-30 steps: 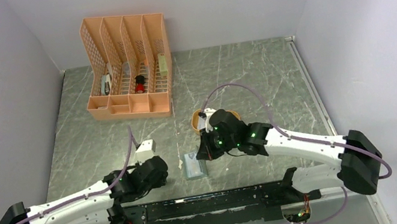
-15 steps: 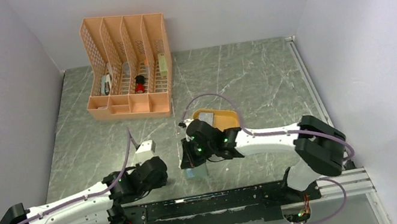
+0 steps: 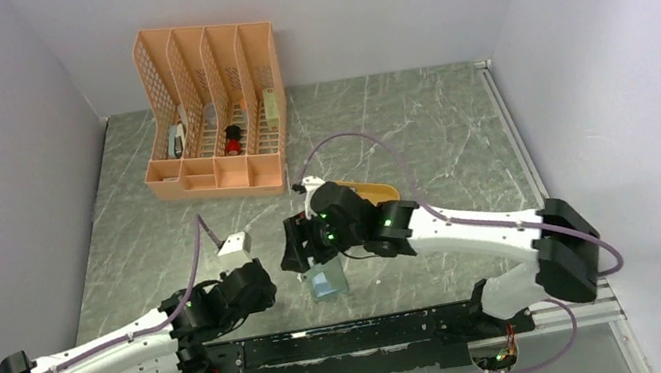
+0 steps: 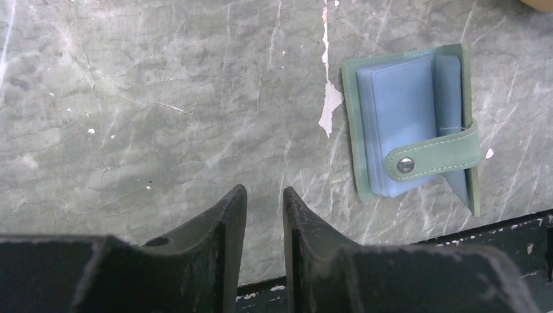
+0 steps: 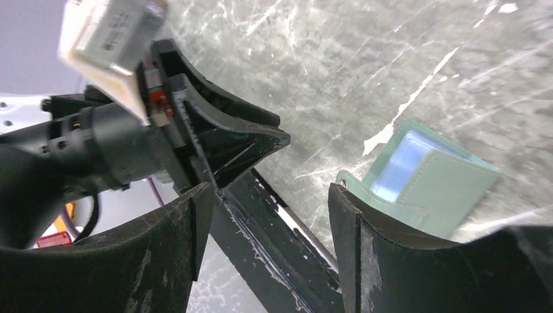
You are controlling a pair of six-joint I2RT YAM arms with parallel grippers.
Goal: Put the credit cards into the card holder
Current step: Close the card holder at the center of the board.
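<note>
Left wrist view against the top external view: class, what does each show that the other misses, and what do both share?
Only the left wrist view shows the snap tab of the card holder lying across its blue sleeves, and the left fingers with a narrow gap, holding nothing. Only the top external view shows the peach organizer, most of the yellow tray and the right arm reaching over the card holder. Both share the card holder on the marbled table beside the black rail.

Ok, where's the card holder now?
Top view: the card holder lies at the near table edge, just below the right gripper and right of the left gripper.
</note>
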